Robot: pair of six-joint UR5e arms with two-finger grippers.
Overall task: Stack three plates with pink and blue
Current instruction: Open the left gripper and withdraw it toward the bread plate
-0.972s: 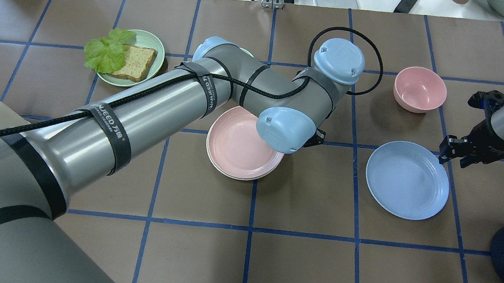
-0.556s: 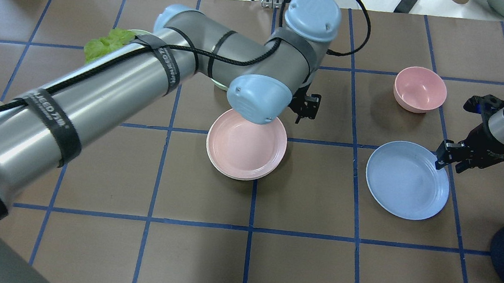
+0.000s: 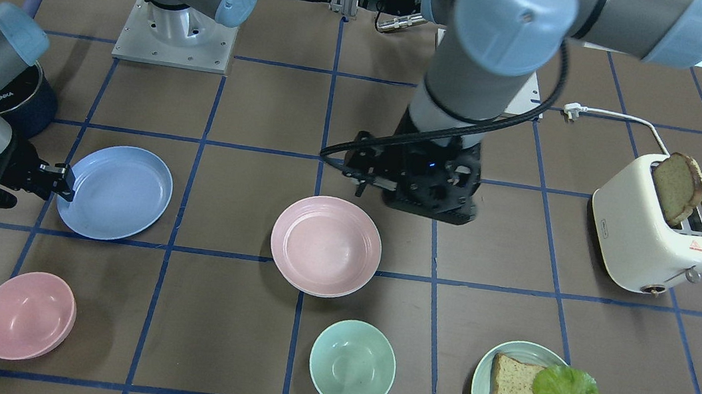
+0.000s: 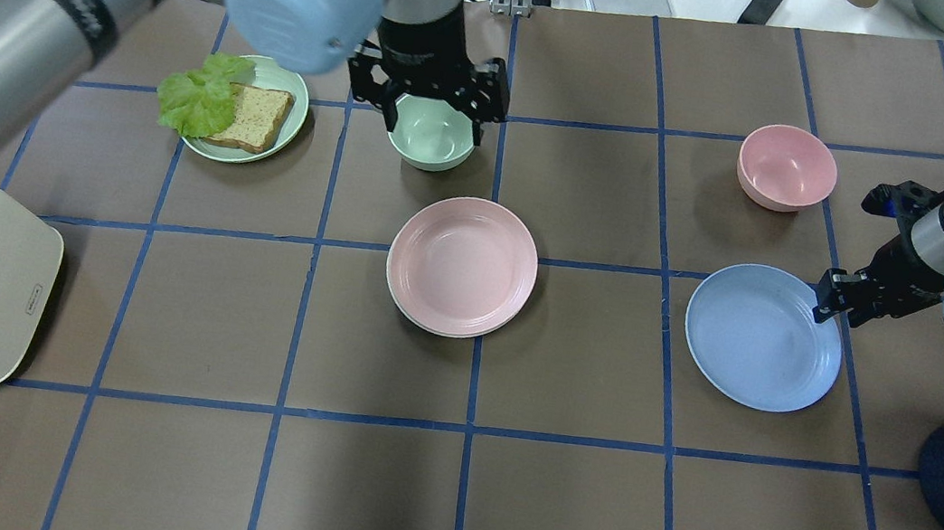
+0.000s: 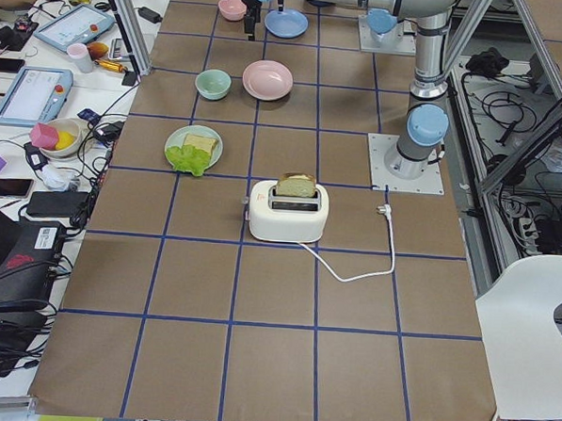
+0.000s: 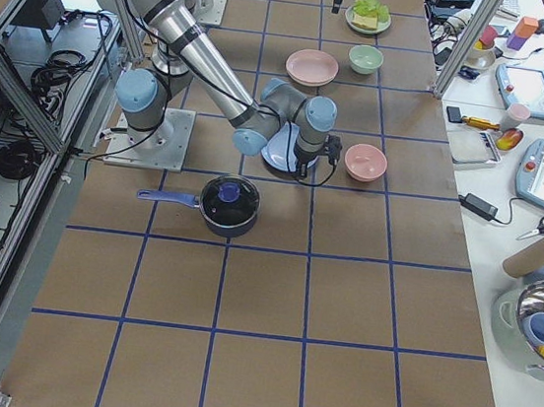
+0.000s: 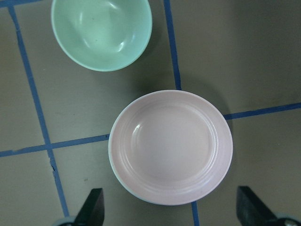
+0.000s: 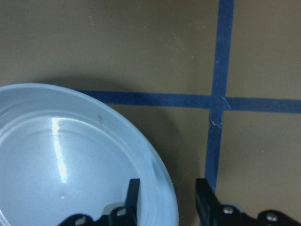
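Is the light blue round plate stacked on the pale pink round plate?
No, the light blue plate lies apart from the pale pink plate.

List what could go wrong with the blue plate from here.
1. The right end effector straddles only the rim of the blue plate, not yet closed; lifted from one edge, the plate may tilt or slip.
2. The left end effector hangs open near the pink plate; a delivery there might clip that arm.

pink plate (image 4: 462,266) alone on table, centre; blue plate (image 4: 762,337) flat, well apart
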